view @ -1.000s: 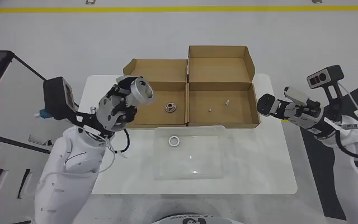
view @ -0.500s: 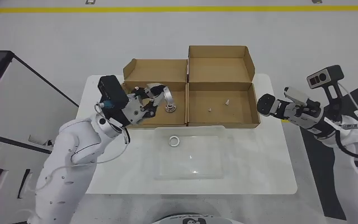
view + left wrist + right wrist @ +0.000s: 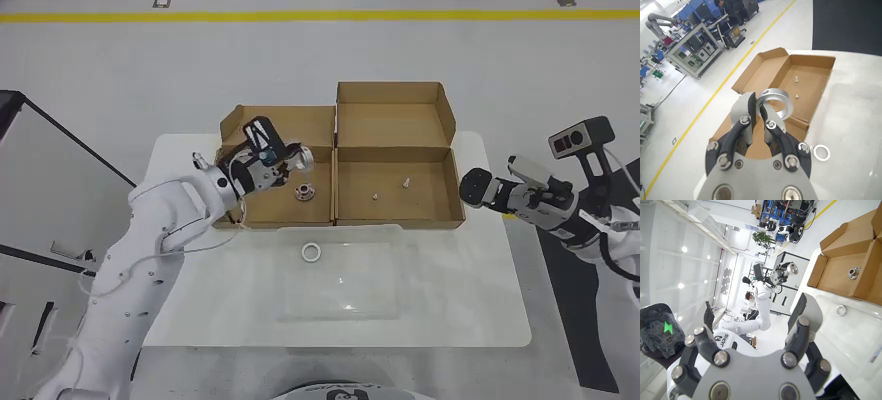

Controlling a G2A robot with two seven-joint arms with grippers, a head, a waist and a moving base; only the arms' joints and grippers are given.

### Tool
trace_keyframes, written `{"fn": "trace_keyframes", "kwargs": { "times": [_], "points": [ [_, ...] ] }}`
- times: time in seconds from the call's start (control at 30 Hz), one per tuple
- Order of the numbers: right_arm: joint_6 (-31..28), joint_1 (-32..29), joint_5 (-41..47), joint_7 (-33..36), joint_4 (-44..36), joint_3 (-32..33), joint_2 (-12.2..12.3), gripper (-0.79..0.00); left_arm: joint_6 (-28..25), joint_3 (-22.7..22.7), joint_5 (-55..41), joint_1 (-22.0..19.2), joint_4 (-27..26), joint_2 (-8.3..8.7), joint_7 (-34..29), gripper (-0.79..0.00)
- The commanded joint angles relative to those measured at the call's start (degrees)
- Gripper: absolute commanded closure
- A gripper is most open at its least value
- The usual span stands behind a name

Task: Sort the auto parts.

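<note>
One collar ring [image 3: 301,158] in top view: clamped in your L gripper [image 3: 287,161], over the left box [image 3: 300,125]. L wrist: ring wall pinched btwn fingers [image 3: 752,106], rest sticking out past the tips. R wrist: R gripper [image 3: 753,313] spread wide, empty, near the tray [image 3: 857,328] w/ a small ring [image 3: 841,310].

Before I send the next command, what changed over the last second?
The left gripper, shut on the metal collar, swung from beside the left box to over it, near the flanged part. The right gripper stayed open beside the right box; the small ring in the clear tray and both bolts kept still.
</note>
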Motion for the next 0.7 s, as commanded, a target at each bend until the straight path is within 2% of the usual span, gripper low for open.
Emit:
{"fn": "trace_keyframes", "kwargs": {
  "times": [0.0,0.37,0.67],
  "points": [
    [0.0,0.0,0.0,0.0,0.0,0.0,0.0,-0.785,0.2,1.7,2.6,-2.2,3.1,-0.16,-1.4,0.000],
    [0.0,0.0,0.0,0.0,0.0,0.0,0.0,-0.785,-1.7,10.4,14.6,-10.8,17.8,-1.29,-3.9,0.000],
    [0.0,0.0,0.0,0.0,0.0,0.0,0.0,-0.785,-3.9,15.7,18.9,-14.2,25.1,-2.31,-6.6,0.000]
  ]
}}
